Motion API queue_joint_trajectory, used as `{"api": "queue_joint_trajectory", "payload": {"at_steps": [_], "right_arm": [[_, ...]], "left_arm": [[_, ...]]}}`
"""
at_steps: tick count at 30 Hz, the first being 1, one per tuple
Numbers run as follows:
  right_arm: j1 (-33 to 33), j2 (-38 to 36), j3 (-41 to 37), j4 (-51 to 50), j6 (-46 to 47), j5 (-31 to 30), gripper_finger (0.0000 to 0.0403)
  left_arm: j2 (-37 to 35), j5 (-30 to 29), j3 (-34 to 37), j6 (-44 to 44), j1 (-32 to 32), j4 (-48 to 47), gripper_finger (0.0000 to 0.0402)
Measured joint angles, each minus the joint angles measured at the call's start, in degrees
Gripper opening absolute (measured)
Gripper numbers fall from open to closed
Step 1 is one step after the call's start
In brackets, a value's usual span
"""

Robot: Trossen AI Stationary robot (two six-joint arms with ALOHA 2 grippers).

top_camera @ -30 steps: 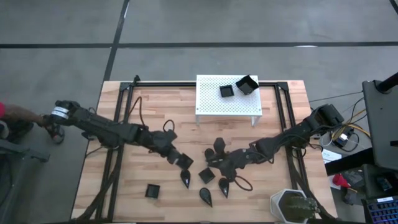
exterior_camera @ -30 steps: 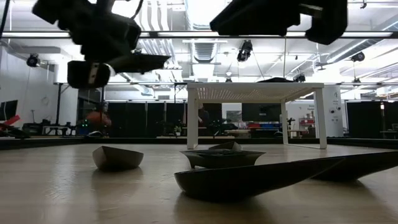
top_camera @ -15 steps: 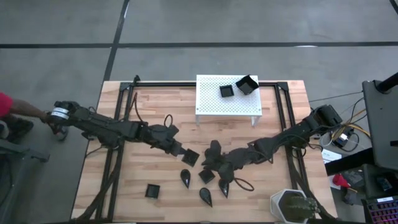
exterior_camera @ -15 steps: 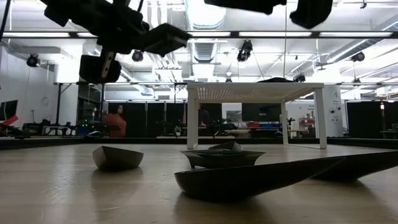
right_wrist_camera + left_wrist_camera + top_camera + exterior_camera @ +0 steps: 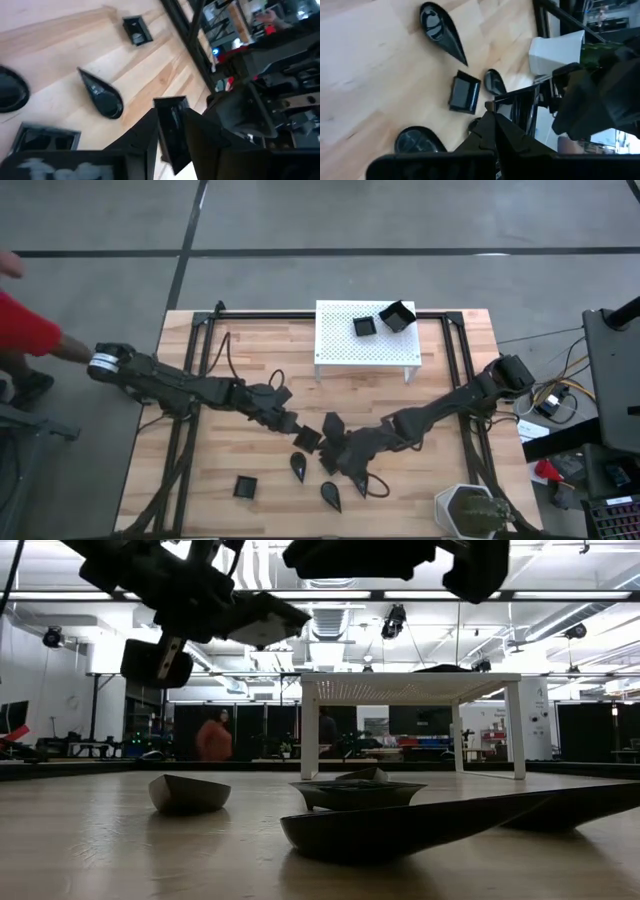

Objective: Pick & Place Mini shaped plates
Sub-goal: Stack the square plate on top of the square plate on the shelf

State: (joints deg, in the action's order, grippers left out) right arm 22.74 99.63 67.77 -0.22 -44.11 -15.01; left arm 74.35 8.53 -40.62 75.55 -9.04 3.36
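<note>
**Ana:** Mini shaped plates (image 5: 246,485) lie on the wooden table (image 5: 200,490), most of them in a small bunch near the middle. Two more sit up on the white stand (image 5: 340,345). Where are the arms?

**Ben:** Both are over the middle of the table, very near each other. The left gripper (image 5: 300,430) is pinched tight on the rim of a square plate (image 5: 515,107). The right gripper (image 5: 338,442) is part open and holds nothing. The held plate is up in the air (the low view shows it high above the wood).

**Ana:** So what could go wrong?

**Ben:** I think the arms could bump. They are almost touching, and the held plate has to get to the stand. If both go at once, the plate may hit the other arm and get knocked loose.

**Ana:** Could a plate just slip?

**Ben:** Maybe. The left gripper's plate is held by a thin edge and hangs tilted, so a quick turn could make it slide out. It would drop onto the teardrop plate (image 5: 299,467) and the others right below and push them around.

**Ana:** And at the stand?

**Ben:** One plate there (image 5: 397,316) sits tilted near the back corner. A plate set down too close could push it off the edge.
</note>
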Motion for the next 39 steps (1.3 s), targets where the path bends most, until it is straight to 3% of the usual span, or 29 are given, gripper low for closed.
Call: {"api": "queue_joint_trajectory", "payload": {"at_steps": [22, 39], "right_arm": [[-0.4, 4.5, 3.5, -3.4, -1.5, -1.7, 0.0077], [-1.2, 4.5, 4.1, -5.7, -1.3, -1.6, 0.0012]], "left_arm": [[0.2, 1.5, 0.0, -0.7, 0.1, -0.4, 0.0000], [0.3, 3.0, 0.0, -0.8, 0.2, -0.4, 0.0000]]}}
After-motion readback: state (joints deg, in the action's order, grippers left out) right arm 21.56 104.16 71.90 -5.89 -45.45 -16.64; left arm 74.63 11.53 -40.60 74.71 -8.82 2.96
